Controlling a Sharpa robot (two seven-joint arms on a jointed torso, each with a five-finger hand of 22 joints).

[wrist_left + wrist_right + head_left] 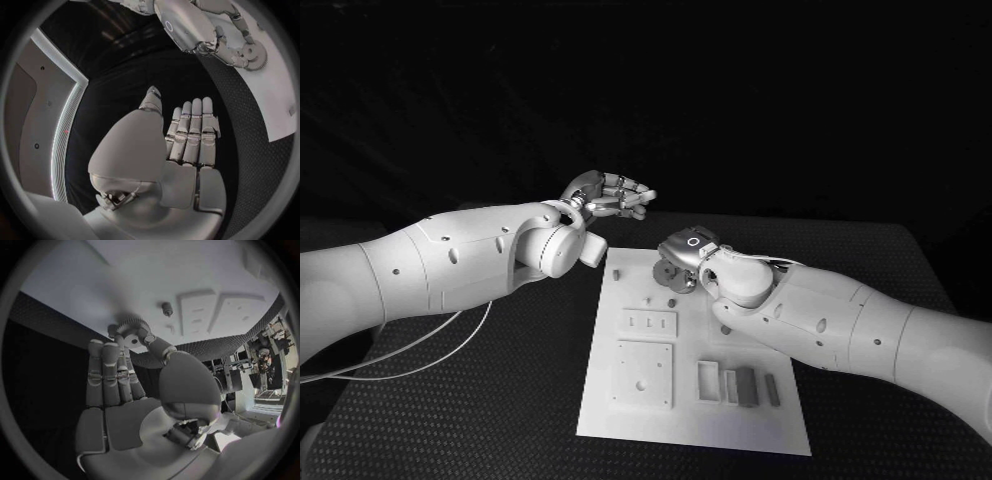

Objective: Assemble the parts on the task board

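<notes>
Your right hand [134, 405] is pinching a toothed gear [129, 326] between thumb and fingertip, the other fingers [103, 377] lying straight together, likely to seat it near the upper edge of the task board [635, 412]. Your left hand [187, 137], fingers flat and together, is hovering empty above the table [473, 420], upper centre.

The right hand [687, 262] and its arm crowded the task board's [625, 415] far end and right edge, gear [128, 329] pinched at the fingertips; the left hand [606, 193] hovered off beyond the far left corner, the near half carried only low plates [646, 373] and blocks [740, 384], open from above
</notes>
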